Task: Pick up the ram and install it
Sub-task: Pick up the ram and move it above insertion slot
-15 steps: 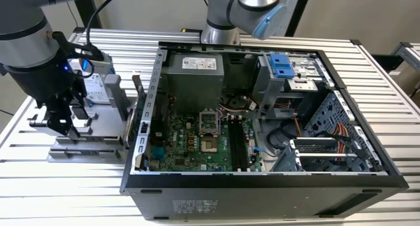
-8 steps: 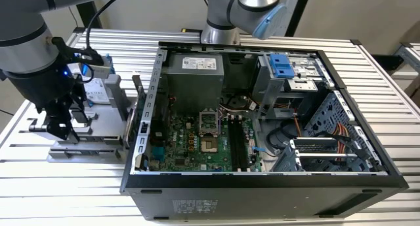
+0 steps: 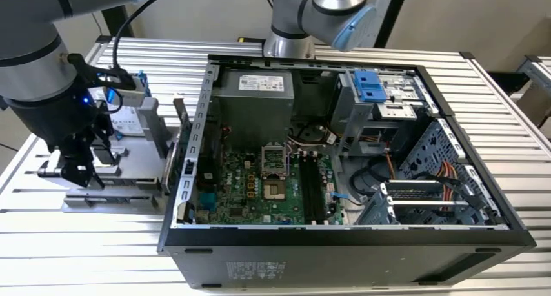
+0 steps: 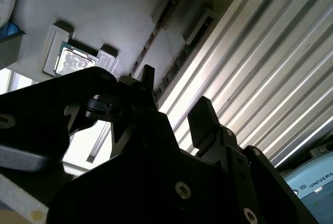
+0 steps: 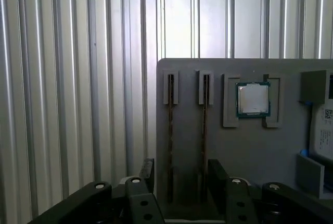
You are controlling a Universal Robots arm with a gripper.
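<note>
**Gripper over holder plate, ram not lifted**

Landmark: grey holder plate (image 5: 250, 151), lying on the ribbed metal table (image 3: 86, 244).

- Two ram sticks stand on edge in parallel grooves of the plate: the outer ram stick (image 5: 170, 130) near the plate's edge, and the inner ram stick (image 5: 204, 130) between it and the square silver chip (image 5: 253, 99), which sits in its own recess on the plate. The second wrist view shows the same row: outer ram stick (image 4: 156, 31), inner ram stick (image 4: 182, 52), chip (image 4: 75, 61).
- The gripper (image 5: 182, 177) hangs over the plate at one end of the sticks. Its fingers (image 5: 147, 174) are spread apart with nothing clamped between them. In the first wrist view both sticks run into the gap between the fingers. Contact with either stick: cannot tell.
- Exterior view: the gripper (image 3: 76, 173) is above the plate (image 3: 120, 199), and the open computer case (image 3: 344, 238) stands just beside the plate. The long black slots (image 3: 311, 189) on the case's motherboard are well apart from the plate.
</note>
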